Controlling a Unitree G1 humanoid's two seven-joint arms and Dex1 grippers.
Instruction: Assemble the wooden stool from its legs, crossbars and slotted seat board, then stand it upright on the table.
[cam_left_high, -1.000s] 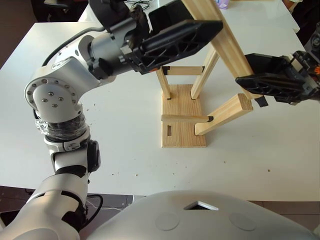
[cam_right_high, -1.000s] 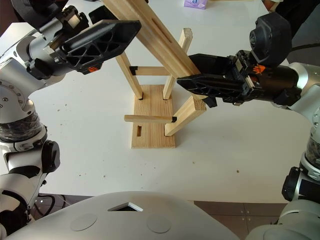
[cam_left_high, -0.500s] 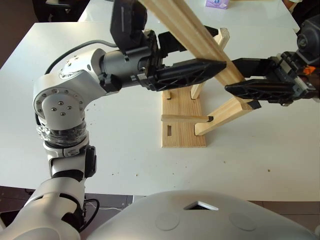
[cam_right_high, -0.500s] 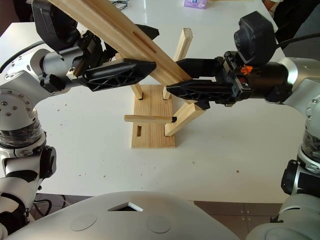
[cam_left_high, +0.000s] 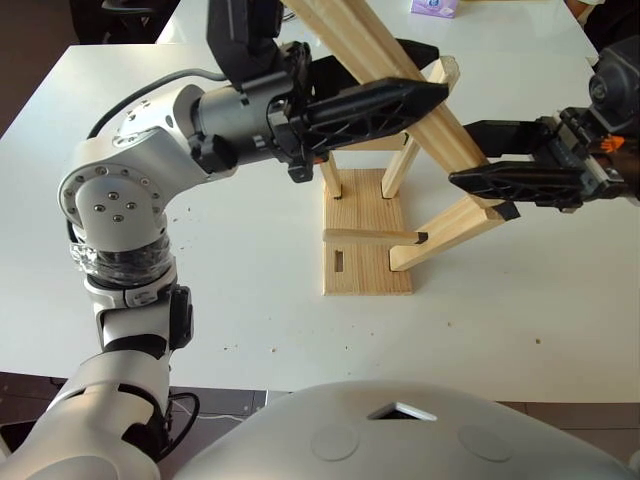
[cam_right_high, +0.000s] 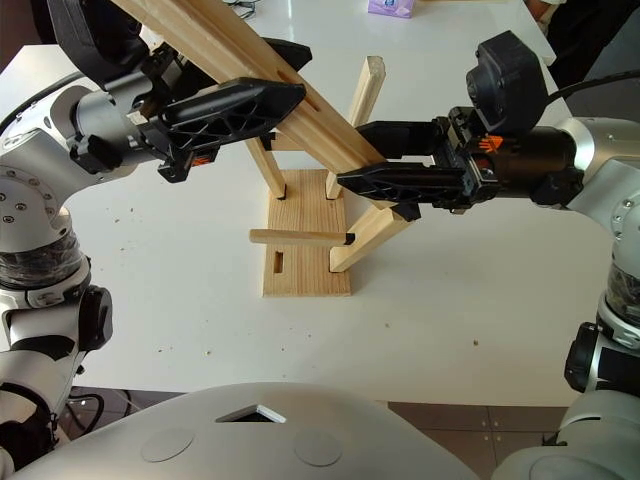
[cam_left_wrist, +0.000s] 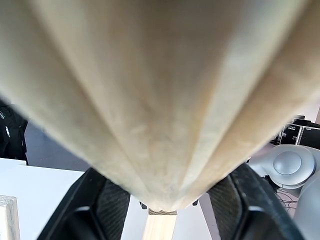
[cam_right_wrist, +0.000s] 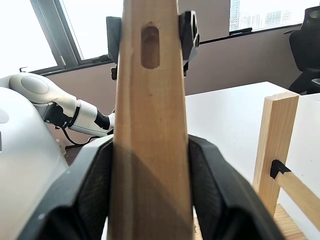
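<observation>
White tabletop (cam_left_high: 250, 260) under soft, even light, dotted with a few dark specks (cam_left_high: 180, 212) toward the left. Beyond a narrow gap, a second white table (cam_left_high: 190, 25), with a small lavender box (cam_left_high: 434, 8) at the far edge. Dark floor (cam_left_high: 30, 70) off to the left; grey-brown tiles (cam_right_high: 450, 415) below the near edge. Part of a black office chair (cam_left_high: 110, 8) behind the left corner. In the right wrist view, large windows (cam_right_wrist: 90, 25) bright with daylight, grey wall (cam_right_wrist: 235, 65) beneath them, another black chair (cam_right_wrist: 307, 45) beside it. In the left wrist view, stacked black cases (cam_left_wrist: 300, 135) on the floor.
</observation>
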